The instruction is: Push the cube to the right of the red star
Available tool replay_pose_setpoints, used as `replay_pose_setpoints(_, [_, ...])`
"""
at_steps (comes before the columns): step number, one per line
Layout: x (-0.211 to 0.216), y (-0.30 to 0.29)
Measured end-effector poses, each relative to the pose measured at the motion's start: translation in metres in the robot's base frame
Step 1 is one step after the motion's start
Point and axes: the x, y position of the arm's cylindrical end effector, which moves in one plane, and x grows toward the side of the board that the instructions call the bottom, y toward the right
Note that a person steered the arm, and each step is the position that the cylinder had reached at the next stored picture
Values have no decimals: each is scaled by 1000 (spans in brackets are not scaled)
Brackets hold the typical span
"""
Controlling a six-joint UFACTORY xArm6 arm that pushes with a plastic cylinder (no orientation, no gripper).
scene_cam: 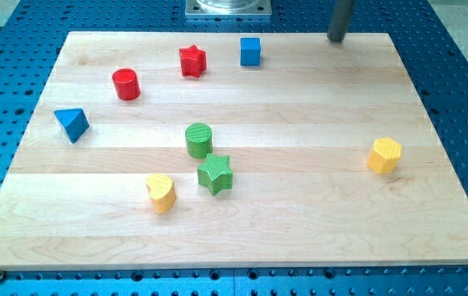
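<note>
Blue is the colour to watch: the blue cube (250, 51) sits near the view's top edge of the wooden counter (299, 164), just to the view's right of the red star (192, 61), with a narrow strip of bare wood between them. Judged from this layout, the cube already lies on the star's right side, so the step in hand looks close to finished or needs only a small nudge.

My tip (335, 38) rests at the counter's top edge, well to the view's right of the cube and touching no block. To do the step well, I should avoid driving in from the right, since that would shove the cube into the star. A better line comes from above or below the cube, with 1 short, slow stroke that keeps it level with the star.

There are no fingers on this rod, so nothing spreads or pinches; it holds nothing and touches only the counter, if that.

The red cylinder (126, 84) stands further to the view's left, clear of the work.
</note>
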Motion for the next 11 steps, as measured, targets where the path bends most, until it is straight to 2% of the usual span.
replay_pose_setpoints(1, [-1,-58])
replay_pose_setpoints(2, [3,-91])
replay_pose_setpoints(4, [77,-96])
replay_pose_setpoints(5, [69,-103])
replay_pose_setpoints(6, [29,-99])
replay_pose_setpoints(8, [27,-175])
replay_pose_setpoints(10, [105,-185])
replay_pose_setpoints(11, [112,-204])
